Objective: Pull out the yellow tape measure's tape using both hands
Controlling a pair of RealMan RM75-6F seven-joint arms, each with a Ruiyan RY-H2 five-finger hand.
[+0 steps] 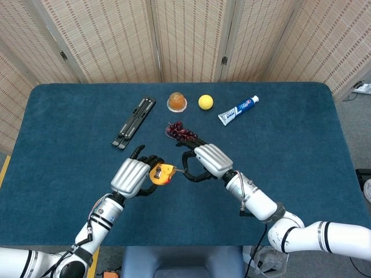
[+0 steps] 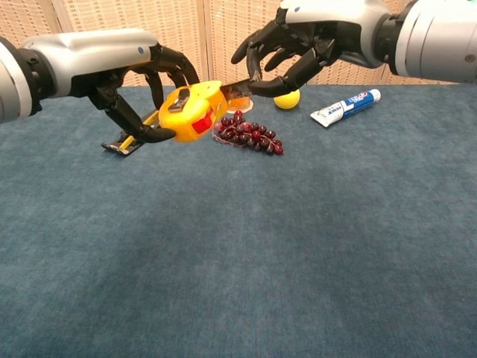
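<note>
Chest view: the left hand point(image 2: 141, 82) grips the yellow tape measure point(image 2: 194, 112) above the blue table point(image 2: 246, 253), just in front of the grapes point(image 2: 250, 136); the right hand point(image 2: 298, 45), beside it, pinches the tape's tip point(image 2: 238, 90), a short length drawn out.
</note>
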